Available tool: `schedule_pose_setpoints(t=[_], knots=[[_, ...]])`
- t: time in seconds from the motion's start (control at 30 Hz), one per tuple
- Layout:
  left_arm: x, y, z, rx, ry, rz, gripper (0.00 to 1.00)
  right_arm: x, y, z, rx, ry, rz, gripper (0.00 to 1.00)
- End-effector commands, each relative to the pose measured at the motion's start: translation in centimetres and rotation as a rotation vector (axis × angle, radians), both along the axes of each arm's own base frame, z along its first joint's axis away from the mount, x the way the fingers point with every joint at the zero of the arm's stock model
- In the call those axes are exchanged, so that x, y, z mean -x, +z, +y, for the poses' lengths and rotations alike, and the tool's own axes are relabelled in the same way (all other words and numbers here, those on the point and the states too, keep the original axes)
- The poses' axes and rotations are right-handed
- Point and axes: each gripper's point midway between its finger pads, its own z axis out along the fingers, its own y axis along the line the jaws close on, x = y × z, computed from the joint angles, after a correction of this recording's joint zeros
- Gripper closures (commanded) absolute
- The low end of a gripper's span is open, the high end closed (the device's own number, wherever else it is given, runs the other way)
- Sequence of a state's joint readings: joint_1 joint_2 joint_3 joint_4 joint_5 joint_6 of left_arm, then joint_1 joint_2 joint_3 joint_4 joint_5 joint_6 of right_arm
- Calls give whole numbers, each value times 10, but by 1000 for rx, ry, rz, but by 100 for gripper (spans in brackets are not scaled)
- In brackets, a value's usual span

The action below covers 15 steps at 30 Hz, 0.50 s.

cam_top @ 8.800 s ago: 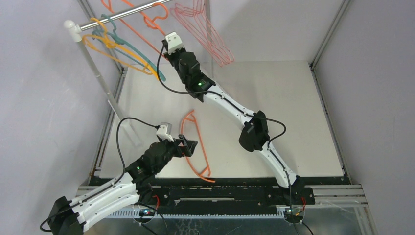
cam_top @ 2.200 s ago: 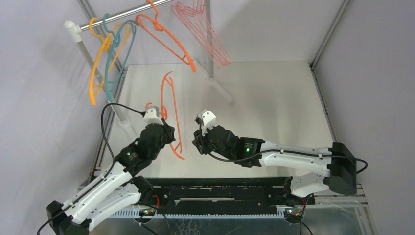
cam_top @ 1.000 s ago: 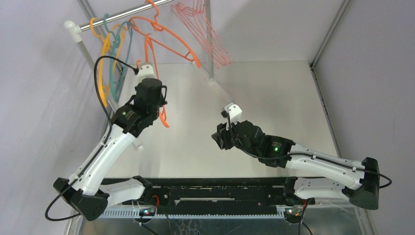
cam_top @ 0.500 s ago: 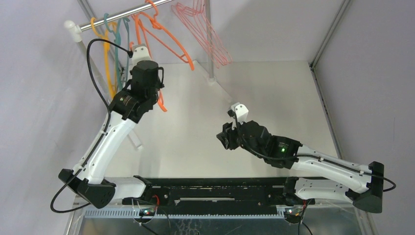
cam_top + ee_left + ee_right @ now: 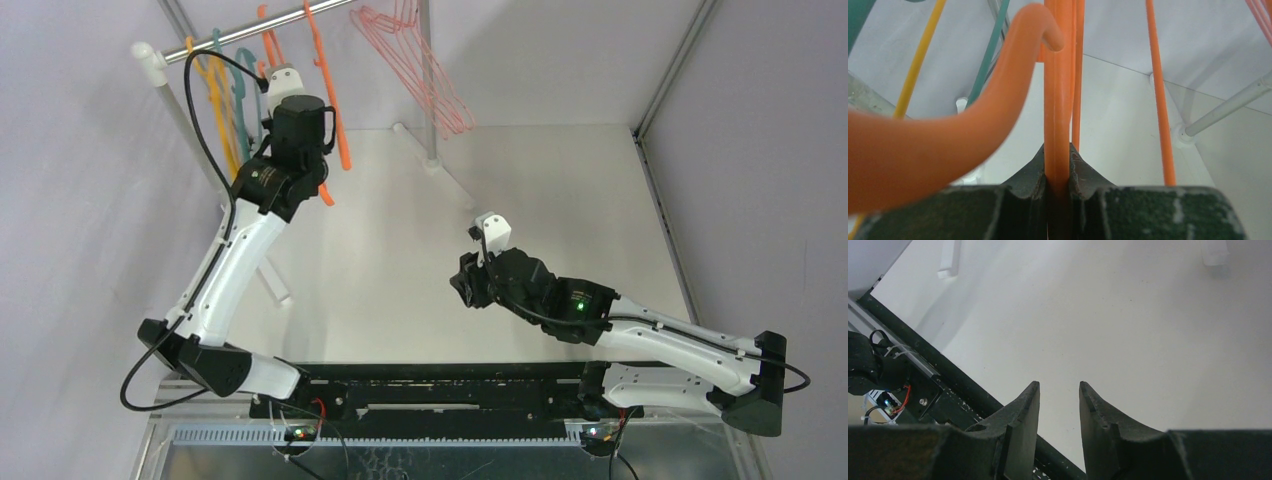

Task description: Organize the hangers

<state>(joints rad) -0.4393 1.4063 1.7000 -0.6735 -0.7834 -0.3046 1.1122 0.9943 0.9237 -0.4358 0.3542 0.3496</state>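
Left gripper (image 5: 1057, 159) is clamped on a thin rod of an orange hanger (image 5: 1058, 95). It sits up at 11 o'clock under the metal rail (image 5: 230, 36), beside a yellow hanger (image 5: 921, 55) and a teal hanger (image 5: 990, 50). Right gripper (image 5: 1058, 390) hangs part-open and empty near 5 o'clock. I judge the orange hanger light, smooth and springy, apt to swivel, so I'd hold it close to the hook's neck.
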Motion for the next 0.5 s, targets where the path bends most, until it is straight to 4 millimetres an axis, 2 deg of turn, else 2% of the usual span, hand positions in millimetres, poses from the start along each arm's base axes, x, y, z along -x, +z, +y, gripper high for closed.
schedule_pose_setpoints(t=[0.0,0.2,0.37,0.47], knots=[[-6,21,9,3,34,-65,100,-5,13,0,-36,-39,0,58],[-10,11,17,8,59,-62,100,-6,11,5,-28,-35,14,60],[-4,-1,25,27,68,-65,100,-6,7,9,-24,-35,23,60],[-2,5,29,40,62,-86,100,-6,4,12,-20,-27,28,60]])
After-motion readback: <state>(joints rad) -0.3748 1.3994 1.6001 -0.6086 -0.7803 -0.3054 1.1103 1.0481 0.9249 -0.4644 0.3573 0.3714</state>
